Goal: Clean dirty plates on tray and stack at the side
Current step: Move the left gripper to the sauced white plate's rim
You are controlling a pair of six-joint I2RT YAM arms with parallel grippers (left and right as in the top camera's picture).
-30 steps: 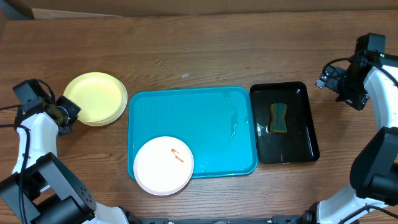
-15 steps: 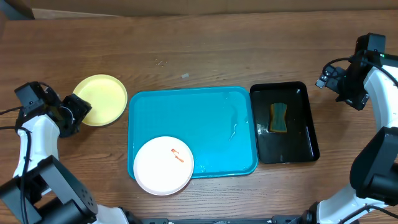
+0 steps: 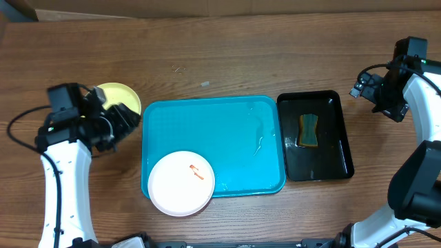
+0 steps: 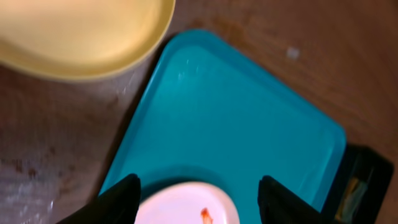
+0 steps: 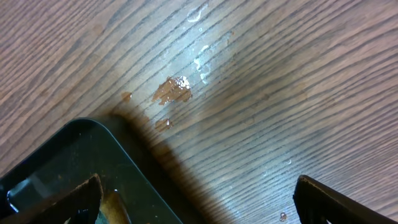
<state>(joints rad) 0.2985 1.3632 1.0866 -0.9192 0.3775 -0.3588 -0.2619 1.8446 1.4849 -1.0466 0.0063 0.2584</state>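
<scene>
Brown wood-grain surface [image 3: 241, 55], with a tan strip along the far edge. In the right wrist view, small wet drops and a brownish stain [image 5: 174, 90] on the wood just beyond the black tray's corner [image 5: 68, 162].

In the middle, the tray [image 3: 227, 131], turquoise, with a wet streak [image 3: 260, 138] toward its right side. In its near-left corner, a white plate [image 3: 181, 182] bearing an orange smear [image 3: 197, 172] and overhanging the front rim. Just off the tray's left side, on the bare wood, a yellow plate [image 3: 117, 96], half hidden under the left arm. Touching the tray's right side, the black tray [image 3: 331, 162], holding a green-and-yellow sponge [image 3: 309, 130].

Left gripper [image 3: 124, 118] above the gap between the yellow plate and the tray, fingers spread, grasping nothing. From the wrist camera, the left gripper [image 4: 200, 186] over the tray [image 4: 249, 124], with the white plate [image 4: 186, 205] and its smear [image 4: 206, 216] below and the yellow plate [image 4: 81, 31] at the upper left. Right gripper [image 3: 365, 86] off beyond the black tray's far-right corner, likewise released [image 5: 199, 193], fingers wide apart over bare wood.

Compared with a second ago: left arm swung in from the left edge toward the tray and now covering much of the yellow plate. White plate, sponge, both trays and right arm unmoved.
</scene>
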